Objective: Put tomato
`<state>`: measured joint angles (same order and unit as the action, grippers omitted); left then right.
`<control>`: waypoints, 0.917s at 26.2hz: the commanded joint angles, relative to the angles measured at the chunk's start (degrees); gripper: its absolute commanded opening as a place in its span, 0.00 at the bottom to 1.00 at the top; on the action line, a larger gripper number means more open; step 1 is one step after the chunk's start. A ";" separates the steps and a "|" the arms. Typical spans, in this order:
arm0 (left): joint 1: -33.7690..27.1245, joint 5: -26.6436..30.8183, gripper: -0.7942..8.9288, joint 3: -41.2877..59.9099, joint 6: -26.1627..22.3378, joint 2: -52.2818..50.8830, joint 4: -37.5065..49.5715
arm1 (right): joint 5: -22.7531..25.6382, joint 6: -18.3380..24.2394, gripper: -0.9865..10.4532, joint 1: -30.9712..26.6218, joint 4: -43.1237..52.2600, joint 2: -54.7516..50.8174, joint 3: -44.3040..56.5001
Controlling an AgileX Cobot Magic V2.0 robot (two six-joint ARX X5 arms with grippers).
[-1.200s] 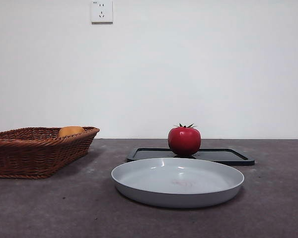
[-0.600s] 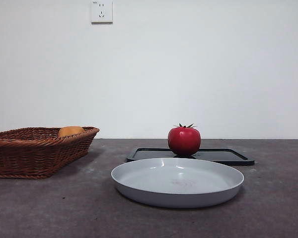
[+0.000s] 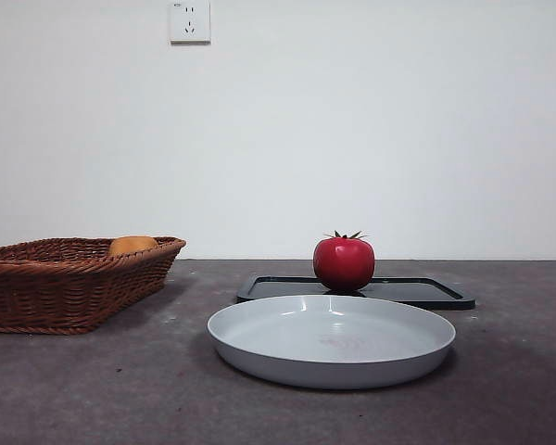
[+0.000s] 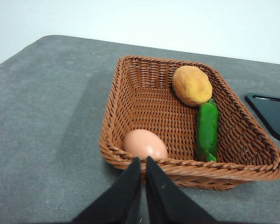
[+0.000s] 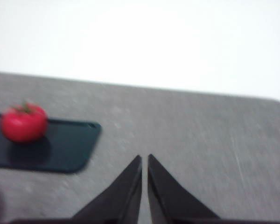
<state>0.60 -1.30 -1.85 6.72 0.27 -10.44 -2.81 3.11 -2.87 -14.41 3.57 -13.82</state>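
Observation:
The glossy red tomato (image 3: pixel 344 262) with a green stem sits on a flat black tray (image 3: pixel 417 292) behind a grey plate (image 3: pixel 332 339). The right wrist view shows the tomato (image 5: pixel 23 122) on the tray (image 5: pixel 65 149), well away from my right gripper (image 5: pixel 144 161), whose jaws are shut on nothing above bare table. My left gripper (image 4: pixel 143 163) is shut and empty, hovering just outside the near rim of the wicker basket (image 4: pixel 130 93). Neither arm appears in the front view.
The wicker basket (image 3: pixel 37 287) stands at the left and holds an orange fruit (image 4: pixel 192 85), a green vegetable (image 4: pixel 206 128) and an egg (image 4: pixel 145 144). A wall socket (image 3: pixel 189 20) is on the white wall behind the grey table.

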 commanded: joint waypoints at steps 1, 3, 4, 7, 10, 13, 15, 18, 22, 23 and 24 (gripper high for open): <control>-0.07 -0.24 0.10 1.20 -0.66 -0.09 -0.35 | 0.24 -0.20 0.10 -1.68 3.50 -1.25 4.33; -0.07 -0.24 0.10 1.20 -0.66 -0.09 -0.35 | 0.28 -0.61 0.10 -2.51 5.53 -1.84 7.43; -0.07 -0.24 0.10 1.20 -0.66 -0.09 -0.35 | 0.31 -0.83 0.10 -2.71 6.25 -2.05 8.61; -0.07 -0.24 0.10 1.20 -0.66 -0.09 -0.35 | 1.99 -2.14 0.10 -2.89 8.63 -2.47 11.87; -0.07 -0.24 0.10 1.20 -0.66 -0.09 -0.35 | 1.95 -3.91 0.10 -2.82 7.54 -3.26 13.25; -0.07 -0.24 0.10 1.18 -0.66 -0.09 -0.35 | 2.84 -3.98 0.10 -2.16 5.73 -3.37 13.25; -0.07 -0.24 0.10 1.18 -0.66 -0.09 -0.35 | 2.80 -3.89 0.10 -2.01 3.89 -3.37 13.25; -0.07 -0.24 0.10 1.18 -0.66 -0.09 -0.35 | 2.86 -3.76 0.10 -2.03 3.93 -3.37 13.25; -0.07 -0.24 0.10 1.18 -0.66 -0.09 -0.35 | 2.84 -3.58 0.10 -2.01 3.93 -3.37 13.25; -0.07 -0.24 0.10 1.18 -0.66 -0.09 -0.35 | 2.73 -3.65 0.10 -1.99 3.96 -3.37 13.25; -0.07 -0.24 0.10 1.18 -0.66 -0.09 -0.35 | 2.54 -4.09 0.10 -1.99 4.07 -3.37 13.25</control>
<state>0.60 -1.32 -1.85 6.72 0.25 -10.41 -0.25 -0.12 -4.93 -9.85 0.36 -0.93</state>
